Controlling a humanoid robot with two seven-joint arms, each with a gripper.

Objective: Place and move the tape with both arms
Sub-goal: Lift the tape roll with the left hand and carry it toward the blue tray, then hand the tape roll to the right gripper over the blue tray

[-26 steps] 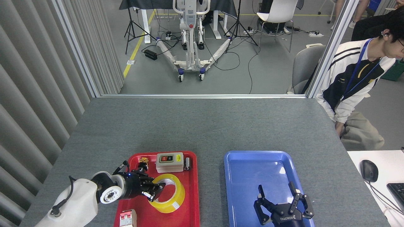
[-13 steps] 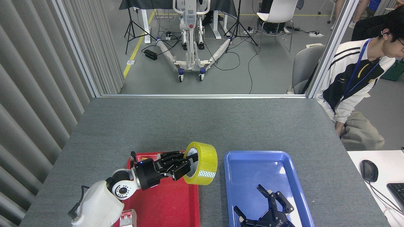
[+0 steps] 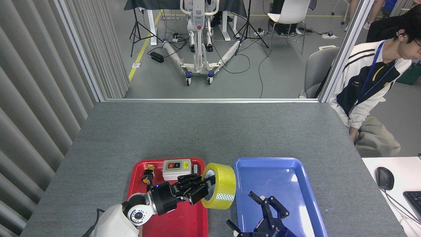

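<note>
While the left hand (image 3: 200, 189) pinches the tape (image 3: 219, 185) (held upright), the right hand (image 3: 263, 214) is spread.

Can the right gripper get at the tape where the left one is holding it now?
Probably yes. The right gripper is open over the blue tray, just right of the tape. The left gripper grips the roll's left side through the core, so its yellow right face looks unobstructed.

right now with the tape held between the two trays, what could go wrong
The left gripper holds the yellow packing tape roll only through its core, on edge, so it may slip and roll. It hangs over the gap between red tray and blue tray. The open right gripper waits close; a handover could collide.
</note>
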